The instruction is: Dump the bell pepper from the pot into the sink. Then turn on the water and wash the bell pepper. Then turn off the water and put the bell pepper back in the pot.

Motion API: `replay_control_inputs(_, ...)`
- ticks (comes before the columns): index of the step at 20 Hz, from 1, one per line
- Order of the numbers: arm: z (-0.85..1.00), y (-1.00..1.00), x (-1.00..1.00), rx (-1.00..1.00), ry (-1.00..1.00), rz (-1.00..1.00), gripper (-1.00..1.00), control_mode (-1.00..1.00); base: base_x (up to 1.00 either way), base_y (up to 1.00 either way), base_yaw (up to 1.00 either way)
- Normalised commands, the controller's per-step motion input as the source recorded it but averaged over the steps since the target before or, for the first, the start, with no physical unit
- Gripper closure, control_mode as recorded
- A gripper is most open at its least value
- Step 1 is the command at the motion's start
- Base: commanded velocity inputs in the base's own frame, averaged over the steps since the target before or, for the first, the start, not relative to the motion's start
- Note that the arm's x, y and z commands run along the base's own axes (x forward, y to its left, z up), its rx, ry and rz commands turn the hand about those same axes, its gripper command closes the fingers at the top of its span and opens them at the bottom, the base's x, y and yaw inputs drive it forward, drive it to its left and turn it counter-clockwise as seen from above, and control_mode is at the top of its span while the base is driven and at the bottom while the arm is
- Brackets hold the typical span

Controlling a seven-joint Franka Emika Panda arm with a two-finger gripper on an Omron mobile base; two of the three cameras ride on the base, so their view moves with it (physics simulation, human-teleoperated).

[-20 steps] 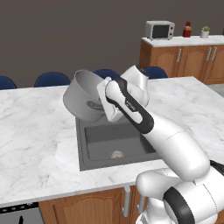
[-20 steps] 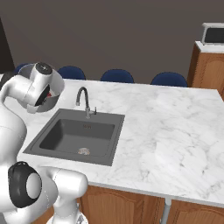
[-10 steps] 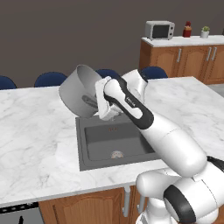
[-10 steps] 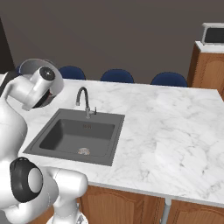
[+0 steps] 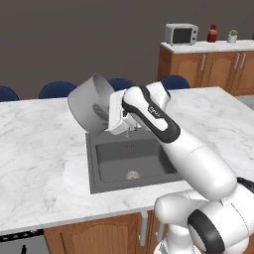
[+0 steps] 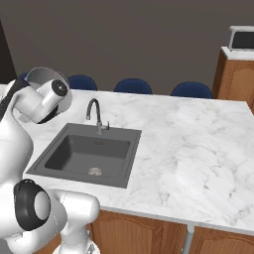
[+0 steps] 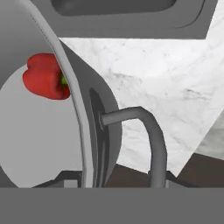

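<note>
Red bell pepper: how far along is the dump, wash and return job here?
Done: the large grey metal stockpot is lifted and tilted beside the dark grey rectangular sink. In hand: the end effector grips its rim, and the small red bell pepper is inside. Left: dumping, running the dark gooseneck faucet, washing, shutting off, returning it.

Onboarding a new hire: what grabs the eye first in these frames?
The big grey pot, held tilted in the air by the gripper above the sink's back-left corner. In the hand view, the red bell pepper sits inside it. The basin below shows just its pale drain.
</note>
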Motion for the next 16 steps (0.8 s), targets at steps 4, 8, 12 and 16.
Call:
replay_control_inputs(4,0.12,0.01,0.00,0.10,0.19,0.00,1.00,-1.00,0.00,0.00,0.00)
replay_control_inputs(8,0.03,0.04,-0.03,0.13,0.01,0.00,1.00,-1.00,0.00,0.00,0.00)
replay_control_inputs(12,0.00,0.14,0.00,0.14,0.00,0.00,1.00,-1.00,0.00,0.00,0.00)
replay_control_inputs(16,0.00,0.16,0.00,0.14,0.01,-0.02,1.00,-1.00,0.00,0.00,0.00)
